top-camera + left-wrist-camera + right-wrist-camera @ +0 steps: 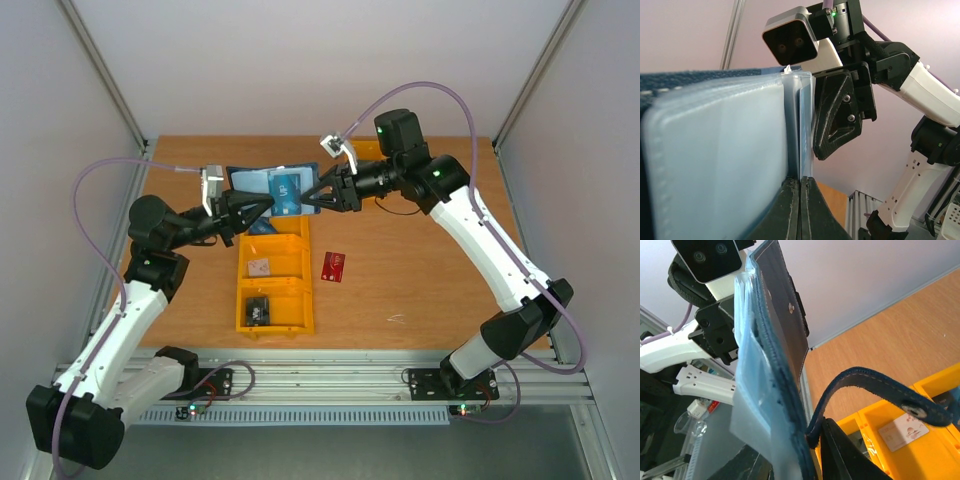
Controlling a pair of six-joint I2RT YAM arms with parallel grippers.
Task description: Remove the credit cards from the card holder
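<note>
**Holding the card holder up between two arms**

Reaching out over a brown table [420, 290] from both sides and meeting near the middle. Hovering above the far end of a yellow tray [243, 300], probably for dropping things into its boxes.

Holding the card holder [245, 180] up in the air, well off the table and spread open. Most likely doing this for getting at the pockets from either side.

Pinching the clear pockets with the left gripper [266, 206], fingers pressed tight together on them. Probably steadying the card holder this way, so pulling on a card is not dragging the whole thing along.

Sitting at the other edge with the right gripper [306, 204], one finger on each side of the dark cover. Squeezing, not letting go.

Letting the strap [880, 385] with its snap hang loose, unfastened and out of the way.

Showing a blue card [285, 190] in one pocket, perhaps the next one for pulling out.

Leaving a red card [334, 266] lying flat on the table, just beside the right side of the tray and already out of the card holder. Resting a pale card [259, 267] in the middle box of the tray, and a dark thing [258, 311] in the near box.
</note>
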